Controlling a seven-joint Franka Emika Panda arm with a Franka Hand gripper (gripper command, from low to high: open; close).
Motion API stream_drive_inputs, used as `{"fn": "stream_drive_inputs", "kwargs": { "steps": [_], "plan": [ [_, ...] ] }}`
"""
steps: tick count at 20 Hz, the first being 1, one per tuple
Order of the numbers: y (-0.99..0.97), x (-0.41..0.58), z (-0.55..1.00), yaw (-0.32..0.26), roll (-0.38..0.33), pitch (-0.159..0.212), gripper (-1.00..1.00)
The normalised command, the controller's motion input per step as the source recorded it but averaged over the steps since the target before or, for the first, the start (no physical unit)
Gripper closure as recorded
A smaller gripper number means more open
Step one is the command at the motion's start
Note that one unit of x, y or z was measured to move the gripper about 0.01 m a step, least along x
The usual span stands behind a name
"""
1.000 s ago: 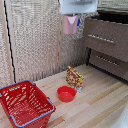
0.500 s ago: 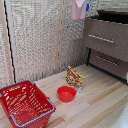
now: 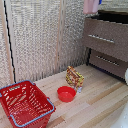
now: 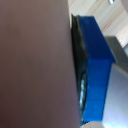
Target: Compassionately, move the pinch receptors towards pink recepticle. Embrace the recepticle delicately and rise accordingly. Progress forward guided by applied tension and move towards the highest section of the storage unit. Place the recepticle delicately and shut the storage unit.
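Pink fills most of the wrist view: the smooth, matte wall of the pink recepticle (image 4: 32, 65) lies flat against a blue finger pad (image 4: 95, 70), with a thin dark rubbery strip squeezed between them. So the claw is clenched on the cup, though only one finger shows there.

In the exterior view the cup (image 3: 91, 6) hangs at the very top edge of the picture, cut off above, with a small blue bit of the pinch receptors (image 3: 100, 2) just beside it. The rest of the arm is out of sight, except for white parts at the right edge.

Directly under the claw and toward the exterior view's right stands the storage unit (image 3: 112, 50), dark brown wood with flat fronts and slim silver bar handles. The highest section (image 3: 107, 36) stands pulled out, its front edge below the cup and a dark gap open behind it; whether the cup is over the gap or just short of it, I cannot tell.

Far below the claw, on the pale wooden floor (image 3: 100, 100), sit a shallow glossy red bowl (image 3: 66, 93), a crinkled yellow-orange snack bag (image 3: 74, 77) and a red slotted plastic basket (image 3: 25, 105) with a blue rim. A woven beige screen (image 3: 37, 40) rises behind them. Bare floor lies between the bowl and the dresser.
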Motion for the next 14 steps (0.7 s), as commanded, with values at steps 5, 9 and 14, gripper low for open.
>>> {"fn": "stream_drive_inputs", "kwargs": {
  "steps": [5, 9, 14],
  "plan": [
    [-0.94, 0.004, 0.52, 0.02, 0.002, 0.062, 1.0],
    [-1.0, 0.0, 0.34, 0.038, 0.0, 0.058, 1.0],
    [-0.99, 0.0, 0.17, 0.05, 0.01, 0.082, 1.0]
  ]
}}
